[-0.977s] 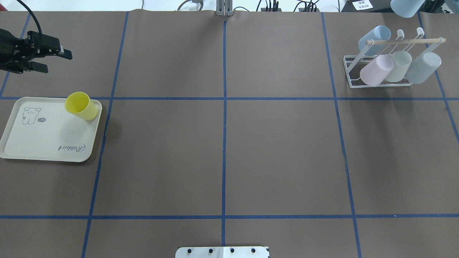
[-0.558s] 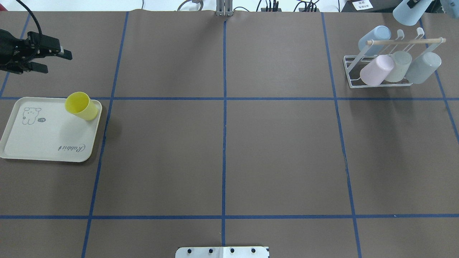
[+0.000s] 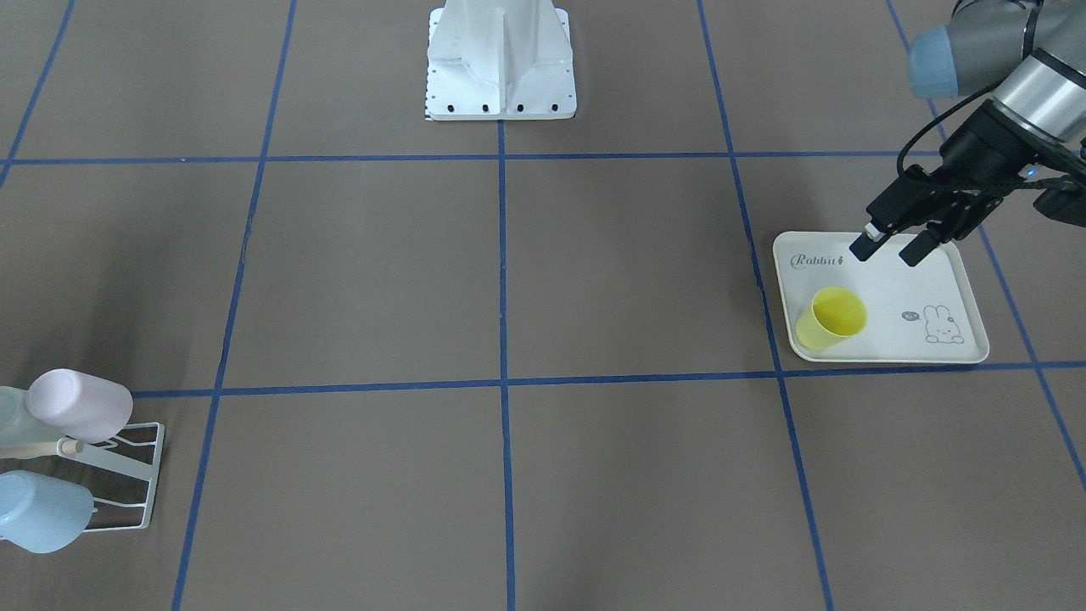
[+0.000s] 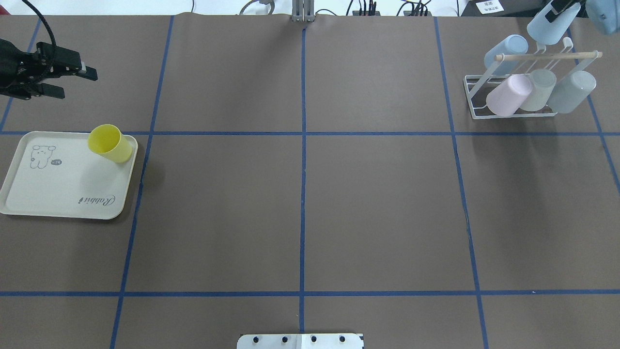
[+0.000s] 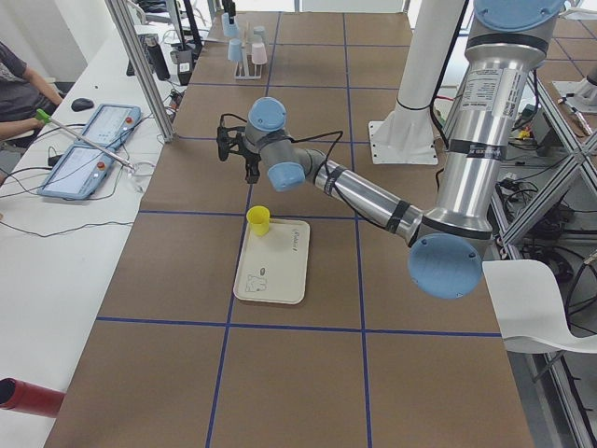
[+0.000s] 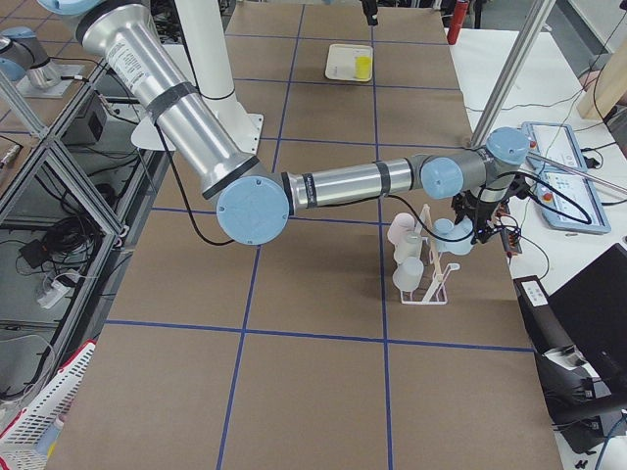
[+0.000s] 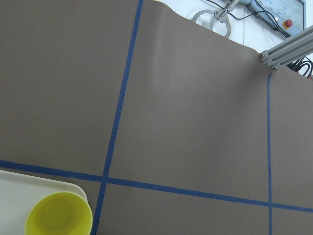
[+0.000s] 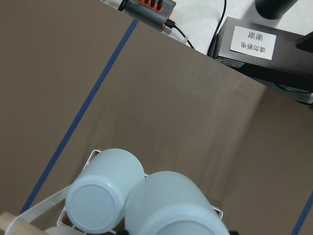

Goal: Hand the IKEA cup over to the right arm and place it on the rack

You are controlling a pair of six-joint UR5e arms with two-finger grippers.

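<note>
My right gripper [image 4: 556, 14] enters the overhead view at the top right corner, shut on a light-blue cup [image 4: 550, 26] held tilted just above the far prongs of the white wire rack [image 4: 469, 92]. The right wrist view shows that cup [image 8: 171, 205] bottom-up beside another light-blue cup [image 8: 102, 196] on the rack. The rack carries several pastel cups under its wooden rod [image 4: 547, 56]. A yellow cup [image 4: 109, 143] stands upright on the far right corner of the cream tray [image 4: 43, 194]. My left gripper [image 4: 77, 85] hovers open and empty beyond the tray, also seen as left gripper [image 3: 887, 252].
Brown table cover with a blue tape grid. The robot's white base plate [image 3: 501, 59] sits at the middle of the near edge. Cables and boxes [image 8: 254, 41] lie past the table's far edge behind the rack. A person [image 5: 19, 84] sits at a side desk with tablets.
The right gripper has brought the light-blue cup down and nearer, from the frame's top edge to just above the rack's far prongs. The left gripper and yellow cup have not moved.
</note>
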